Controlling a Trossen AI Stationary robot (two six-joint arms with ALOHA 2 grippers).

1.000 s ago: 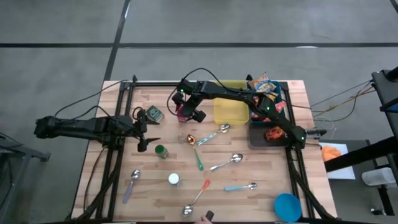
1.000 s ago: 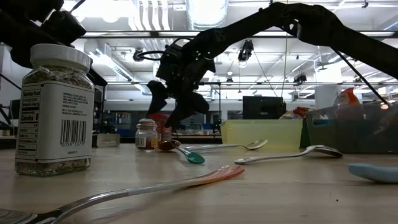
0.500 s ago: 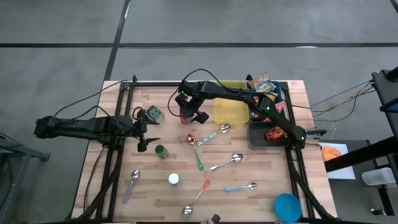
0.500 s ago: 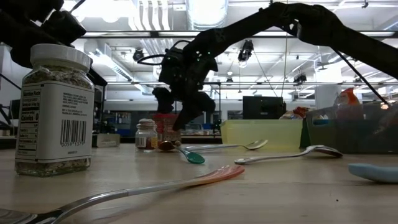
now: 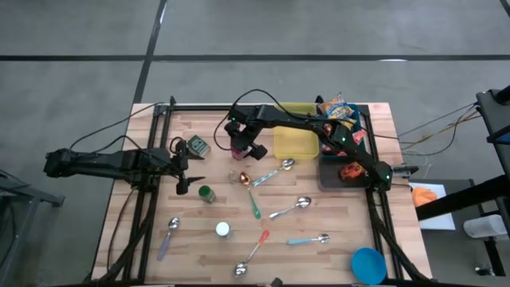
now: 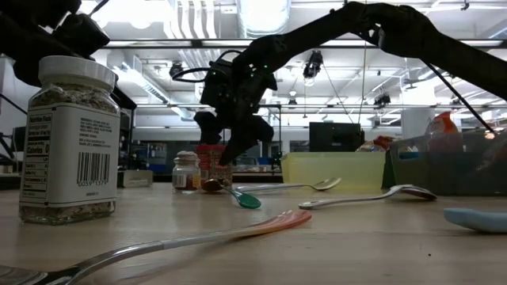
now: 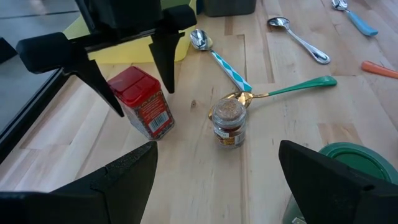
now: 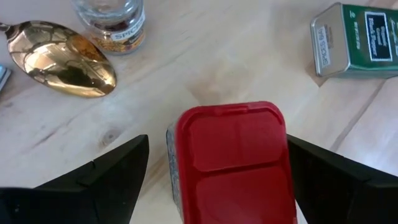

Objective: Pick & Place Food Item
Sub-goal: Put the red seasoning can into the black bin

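Right gripper (image 5: pixel 243 143) is rolling its wrist, open fingers now straddling the red-capped spice container (image 5: pixel 236 143) near the bench's far edge, nothing's getting lifted yet, while the left gripper (image 5: pixel 185 169) is idling open by the left edge.

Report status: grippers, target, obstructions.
Right gripper open, straddling red-lidded spice container, not gripping. Left gripper open, parked at table's left. Small spice jar close by.

Grey concrete floor (image 5: pixel 80 32) surrounds the wooden table (image 5: pixel 199 255); bright ceiling lights (image 6: pixel 261 12) hang over the room behind.
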